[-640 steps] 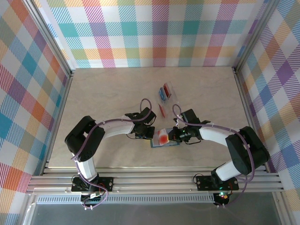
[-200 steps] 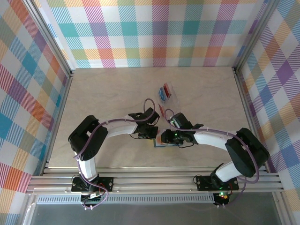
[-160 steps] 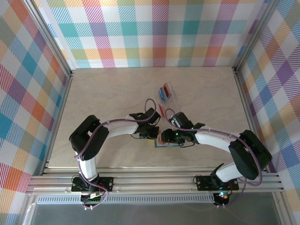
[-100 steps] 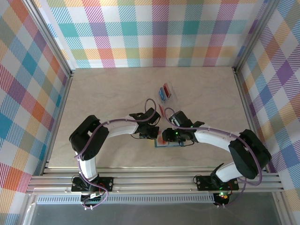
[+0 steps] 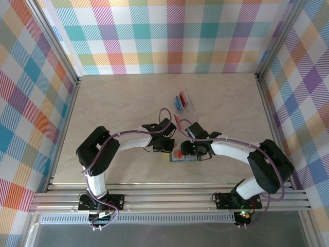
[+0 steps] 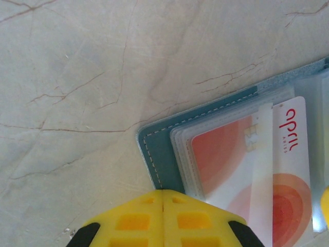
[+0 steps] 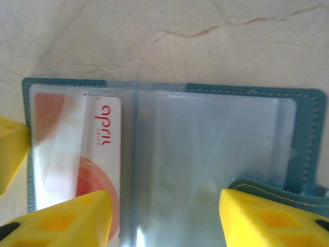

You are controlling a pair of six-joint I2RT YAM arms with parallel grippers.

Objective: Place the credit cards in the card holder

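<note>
Right gripper (image 7: 162, 203) has jaws spread wide, gripping nothing. It sits farther left than three seconds back, straddling open card holder (image 7: 303, 128). Back then it held orange-red card (image 7: 105, 139) above holder. Card now lies in left clear sleeve. Left gripper (image 6: 163, 200) has fingers pressed together, just beside holder's corner. Beyond lie loose red card (image 5: 178, 121) and clear case (image 5: 181, 101) on table (image 5: 113, 113). From above, arms hide most of holder.

Bright, even light; wrist views slightly soft.
</note>
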